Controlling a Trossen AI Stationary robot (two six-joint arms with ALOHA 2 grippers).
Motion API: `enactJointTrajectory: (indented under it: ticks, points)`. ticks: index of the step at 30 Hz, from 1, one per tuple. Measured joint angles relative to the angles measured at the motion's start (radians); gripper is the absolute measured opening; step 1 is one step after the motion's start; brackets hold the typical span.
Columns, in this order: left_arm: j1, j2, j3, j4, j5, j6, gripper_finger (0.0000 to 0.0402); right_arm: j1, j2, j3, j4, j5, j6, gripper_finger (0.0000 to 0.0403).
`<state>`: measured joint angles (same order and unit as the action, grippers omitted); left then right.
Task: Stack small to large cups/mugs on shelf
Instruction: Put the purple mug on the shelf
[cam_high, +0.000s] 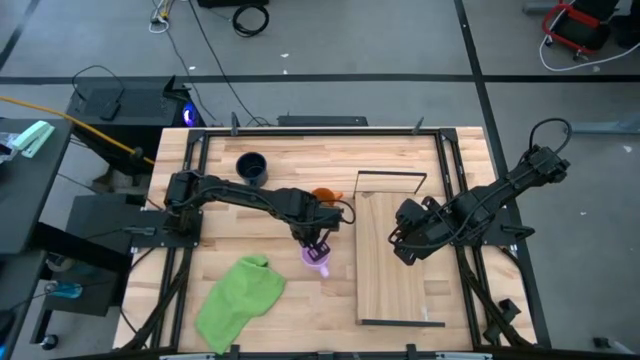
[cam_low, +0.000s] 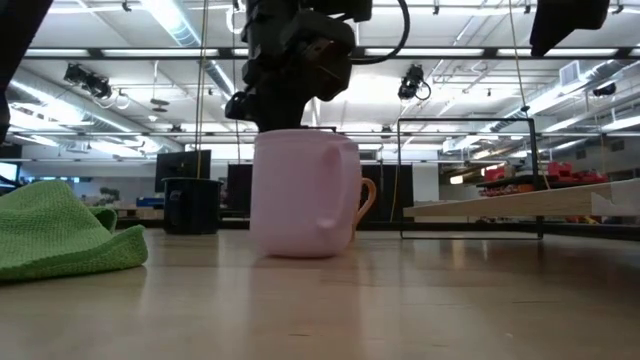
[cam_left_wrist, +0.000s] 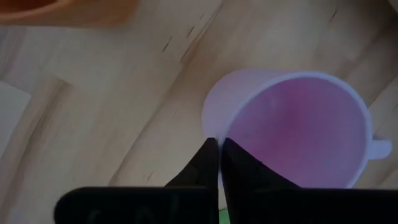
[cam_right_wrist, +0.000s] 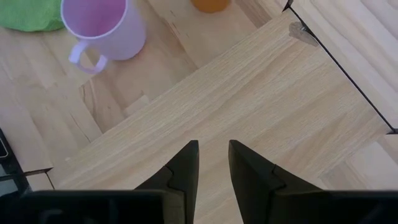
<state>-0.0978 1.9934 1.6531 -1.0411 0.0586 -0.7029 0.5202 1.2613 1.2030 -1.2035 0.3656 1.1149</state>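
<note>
Light purple mug (cam_low: 303, 193), unlabelled, rim in closed left pincer (cam_left_wrist: 219, 148).

Left arm reached from its base at 9 o'clock across toward table centre, elbow bent, wrist tipped down. Left gripper (cam_high: 318, 247) pointed at the tabletop, fingers (cam_left_wrist: 208, 163) pressed together with only a hairline gap between the tips. Right arm came in from 3 o'clock, folded back on itself, wrist angled down. Right gripper (cam_high: 404, 246) hovered above the surface, fingers (cam_right_wrist: 186, 163) parted with a clear gap, holding nothing.
</note>
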Motion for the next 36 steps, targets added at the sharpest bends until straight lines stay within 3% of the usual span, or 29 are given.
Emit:
enactJointTrajectory:
  ticks: [12, 22, 30, 36]
  points:
    - [0.019, 0.000, 0.000, 0.045, -0.004, -0.188, 0.0010, 0.012, 0.000, 0.000, -0.117, 0.000, 0.041, 0.0095]
    - [0.039, 0.000, 0.000, 0.064, -0.059, -0.378, 0.0010, 0.154, 0.000, -0.042, -0.154, 0.045, 0.237, 0.0094]
    - [0.030, 0.000, 0.000, 0.084, -0.100, -0.526, 0.0010, 0.237, 0.000, -0.236, 0.047, 0.037, 0.390, 0.0091]
    - [0.011, 0.000, 0.000, 0.088, -0.139, -0.579, 0.0010, 0.236, 0.000, -0.282, 0.199, 0.031, 0.400, 0.0091]
